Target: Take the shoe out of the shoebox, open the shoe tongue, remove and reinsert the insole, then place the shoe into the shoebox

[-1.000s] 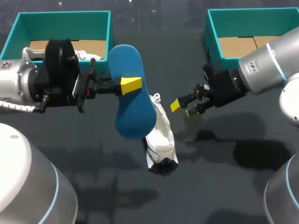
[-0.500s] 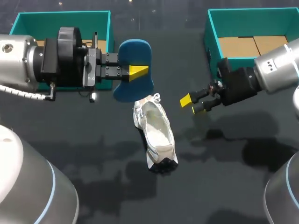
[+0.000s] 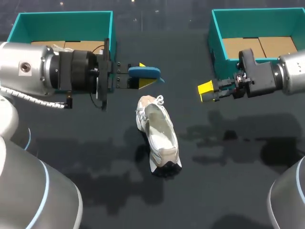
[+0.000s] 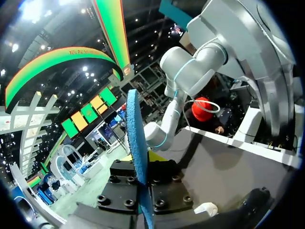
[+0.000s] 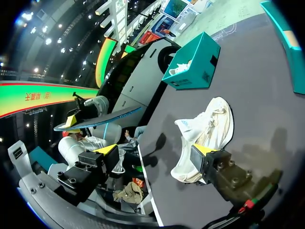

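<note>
Looking down on a dark, matte table (image 3: 228, 191) filling the whole head view; catching soft, blurred shadows (image 3: 281, 155) across its near half; picking up a few tiny glints (image 3: 157, 10) of light along the far side; showing greyer from the right wrist view, ending in a thin pale edge (image 5: 150, 191).

Open table (image 3: 228, 162) beside the shoe (image 3: 159, 134)
</note>
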`<state>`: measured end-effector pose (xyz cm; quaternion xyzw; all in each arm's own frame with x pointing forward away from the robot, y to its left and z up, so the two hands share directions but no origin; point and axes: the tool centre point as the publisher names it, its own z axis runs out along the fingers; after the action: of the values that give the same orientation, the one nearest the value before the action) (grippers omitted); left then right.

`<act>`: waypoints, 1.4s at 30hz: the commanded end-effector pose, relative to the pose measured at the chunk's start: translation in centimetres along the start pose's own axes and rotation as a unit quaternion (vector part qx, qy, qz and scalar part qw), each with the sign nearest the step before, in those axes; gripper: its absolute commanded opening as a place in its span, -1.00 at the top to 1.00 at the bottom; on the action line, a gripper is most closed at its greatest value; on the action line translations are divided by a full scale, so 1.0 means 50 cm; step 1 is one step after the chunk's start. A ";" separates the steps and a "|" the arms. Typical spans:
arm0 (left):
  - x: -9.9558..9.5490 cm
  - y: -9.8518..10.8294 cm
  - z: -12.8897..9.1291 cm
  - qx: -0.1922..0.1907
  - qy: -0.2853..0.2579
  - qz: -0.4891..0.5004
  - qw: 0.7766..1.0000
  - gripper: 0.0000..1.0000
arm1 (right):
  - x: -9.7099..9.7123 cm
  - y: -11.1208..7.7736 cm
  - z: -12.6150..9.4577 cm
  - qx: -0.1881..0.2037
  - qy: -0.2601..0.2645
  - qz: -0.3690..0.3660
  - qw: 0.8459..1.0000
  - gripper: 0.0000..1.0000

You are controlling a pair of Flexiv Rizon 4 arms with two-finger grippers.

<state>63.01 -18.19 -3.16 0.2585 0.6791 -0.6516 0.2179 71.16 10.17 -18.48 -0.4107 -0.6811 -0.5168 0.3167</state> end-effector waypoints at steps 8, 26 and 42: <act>-0.012 0.089 0.036 -0.065 0.044 0.240 0.968 1.00 | 0.043 0.042 -0.028 -0.028 0.050 0.038 0.998 -1.00; 0.000 0.161 0.062 -0.102 0.014 0.371 0.923 1.00 | 0.063 0.079 -0.023 -0.018 0.071 0.088 0.993 -1.00; -0.011 0.207 0.079 -0.110 -0.039 0.450 0.885 1.00 | 0.073 0.094 -0.007 -0.009 0.077 0.129 0.989 -1.00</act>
<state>70.00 -21.80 -10.82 0.4894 0.5514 -0.4128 0.5348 73.56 11.20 -13.07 -0.4564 -0.5917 -0.5081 0.4283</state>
